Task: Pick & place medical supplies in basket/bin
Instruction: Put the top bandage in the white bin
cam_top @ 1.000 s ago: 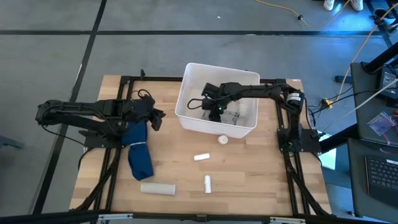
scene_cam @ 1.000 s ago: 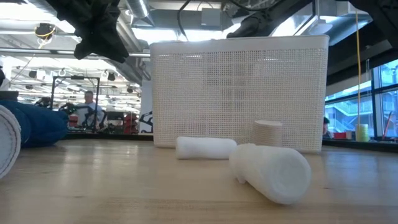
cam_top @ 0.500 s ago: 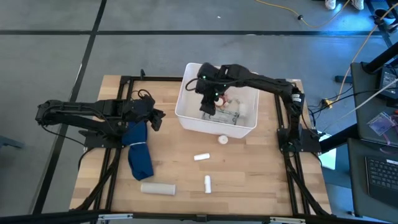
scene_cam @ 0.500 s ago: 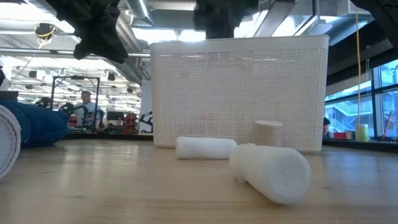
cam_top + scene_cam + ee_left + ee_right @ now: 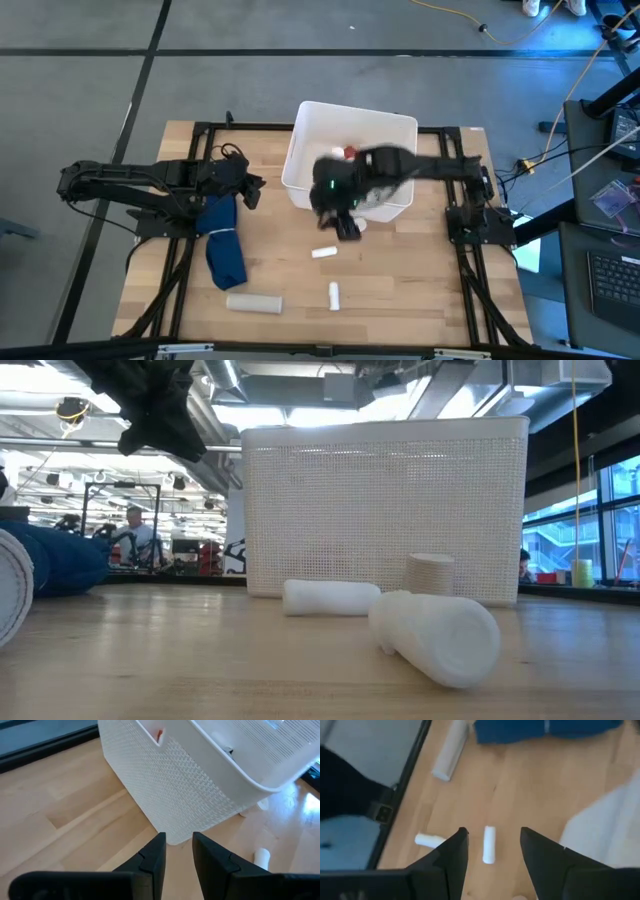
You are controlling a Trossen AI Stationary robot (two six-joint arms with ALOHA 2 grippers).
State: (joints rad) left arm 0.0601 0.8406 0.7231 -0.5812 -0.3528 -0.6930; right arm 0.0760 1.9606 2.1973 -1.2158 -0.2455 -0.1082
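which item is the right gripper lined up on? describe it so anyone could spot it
Start at the white bin at the table's far middle; the open right gripper hangs just off its near wall. On the bare wood in front lies a short white tube, centred between the fingers in the right wrist view. It lies nearer the bin than the second short tube and is far smaller than the long white roll.

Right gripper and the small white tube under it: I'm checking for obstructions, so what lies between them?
Nothing: in the right wrist view the right gripper, fingers open, frames the small white tube with only bare wooden table around it.
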